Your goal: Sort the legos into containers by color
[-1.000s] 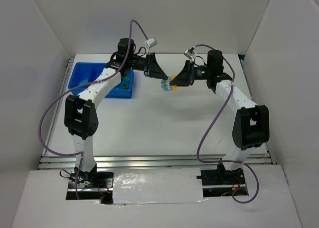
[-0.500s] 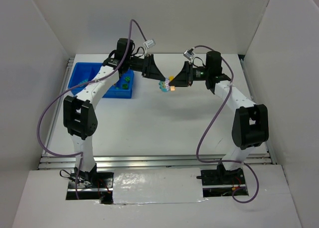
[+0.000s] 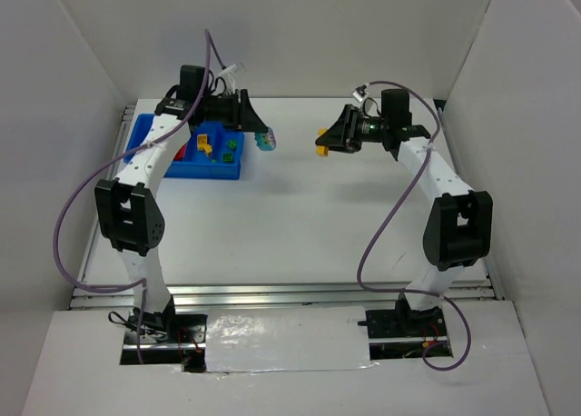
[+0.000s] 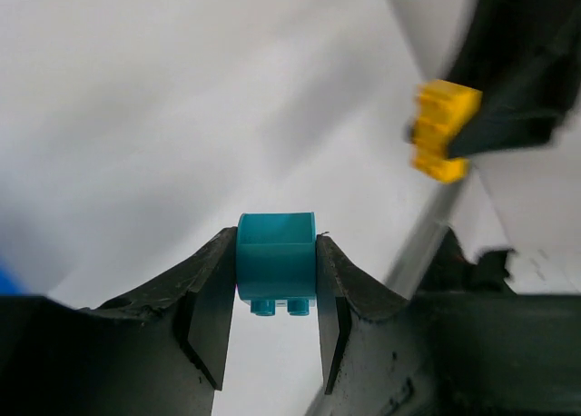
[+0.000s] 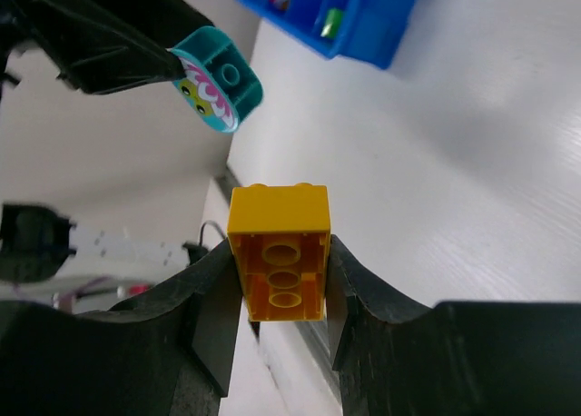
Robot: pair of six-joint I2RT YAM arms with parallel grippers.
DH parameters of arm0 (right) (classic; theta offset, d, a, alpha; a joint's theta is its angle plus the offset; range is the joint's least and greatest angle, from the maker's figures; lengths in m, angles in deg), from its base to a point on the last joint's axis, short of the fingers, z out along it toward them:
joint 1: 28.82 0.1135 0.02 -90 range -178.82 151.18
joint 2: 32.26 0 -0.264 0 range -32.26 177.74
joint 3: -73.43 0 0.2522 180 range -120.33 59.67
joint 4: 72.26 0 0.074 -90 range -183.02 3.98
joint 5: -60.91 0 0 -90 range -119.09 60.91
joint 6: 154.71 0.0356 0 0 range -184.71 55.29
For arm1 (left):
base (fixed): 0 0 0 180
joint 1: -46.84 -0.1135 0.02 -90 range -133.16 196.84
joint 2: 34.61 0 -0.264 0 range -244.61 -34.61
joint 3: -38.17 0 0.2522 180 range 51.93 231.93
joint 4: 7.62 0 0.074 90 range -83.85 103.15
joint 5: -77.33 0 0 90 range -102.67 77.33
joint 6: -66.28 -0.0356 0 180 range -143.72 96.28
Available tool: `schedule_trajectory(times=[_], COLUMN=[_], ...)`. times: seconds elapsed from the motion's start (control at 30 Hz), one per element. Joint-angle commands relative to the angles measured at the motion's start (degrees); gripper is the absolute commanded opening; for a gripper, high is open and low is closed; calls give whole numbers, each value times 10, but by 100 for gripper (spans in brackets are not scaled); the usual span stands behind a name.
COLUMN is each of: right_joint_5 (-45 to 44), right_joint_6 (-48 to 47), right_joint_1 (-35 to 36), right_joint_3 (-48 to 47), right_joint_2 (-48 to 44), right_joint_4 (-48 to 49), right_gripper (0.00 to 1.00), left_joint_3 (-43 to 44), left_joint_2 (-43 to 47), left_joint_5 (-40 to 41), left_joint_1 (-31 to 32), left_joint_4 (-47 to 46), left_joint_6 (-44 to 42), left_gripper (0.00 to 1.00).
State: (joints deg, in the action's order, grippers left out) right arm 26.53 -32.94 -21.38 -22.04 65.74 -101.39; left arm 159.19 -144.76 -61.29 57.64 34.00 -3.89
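My left gripper is shut on a cyan lego, a rounded piece with a printed face, seen in the top view as the cyan lego just right of the blue tray. My right gripper is shut on a yellow lego, underside facing the camera; in the top view the yellow lego hangs above the table's far middle. Both grippers are raised and apart. The tray's containers hold a red lego, a yellow lego and a green lego.
White walls enclose the table on three sides. The tray sits at the far left near the table's metal edge rail. Purple cables loop from both arms.
The two grippers, close together with the joined bricks a second ago, have pulled apart: the left swung left toward the tray with the cyan piece, the right drew back right with the yellow one.
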Motion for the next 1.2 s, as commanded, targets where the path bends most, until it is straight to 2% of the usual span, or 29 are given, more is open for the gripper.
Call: schedule_trajectory(times=[0.0, 0.03, 0.1, 0.13, 0.2, 0.37, 0.47, 0.7, 0.93, 1.1, 1.17], right_joint_5=[-126, -151, -166, -168, -164, -144, -146, -128, -99, -127, -127], right_joint_6=[-7, 0, 15, 20, 36, 37, 33, 10, -3, -23, -24], right_joint_1=[9, 9, 11, 10, 11, 16, 16, 16, 17, 23, 23], right_joint_3=[-26, -10, 7, 27, 48, 112, 139, 133, 143, 121, 113], right_joint_2=[-25, -42, -67, -75, -96, -124, -130, -116, -100, -96, -89], right_joint_4=[-89, -91, -94, -91, -84, -74, -64, -59, -33, -53, -61], right_gripper=[0, 0, 0, 0, 0, 0, 0, 0, 0, 0, 0], left_joint_3=[27, 42, 98, 119, 172, 187, 190, 254, 257, 282, 265], left_joint_2=[27, 21, -3, -13, -30, -41, -75, -139, -176, -214, -213], left_joint_5=[209, 271, 315, 333, 414, 632, 686, 767, 728, 702, 702], left_joint_1=[-53, -81, -106, -139, -157, -196, -207, -221, -228, -230, -230], left_joint_4=[54, 76, 110, 126, 168, 190, 188, 194, 170, 155, 130], left_joint_6=[-4, 0, 10, 11, 20, 17, -8, -22, -39, -39, -40], left_gripper=[0, 0, 0, 0, 0, 0, 0, 0, 0, 0, 5])
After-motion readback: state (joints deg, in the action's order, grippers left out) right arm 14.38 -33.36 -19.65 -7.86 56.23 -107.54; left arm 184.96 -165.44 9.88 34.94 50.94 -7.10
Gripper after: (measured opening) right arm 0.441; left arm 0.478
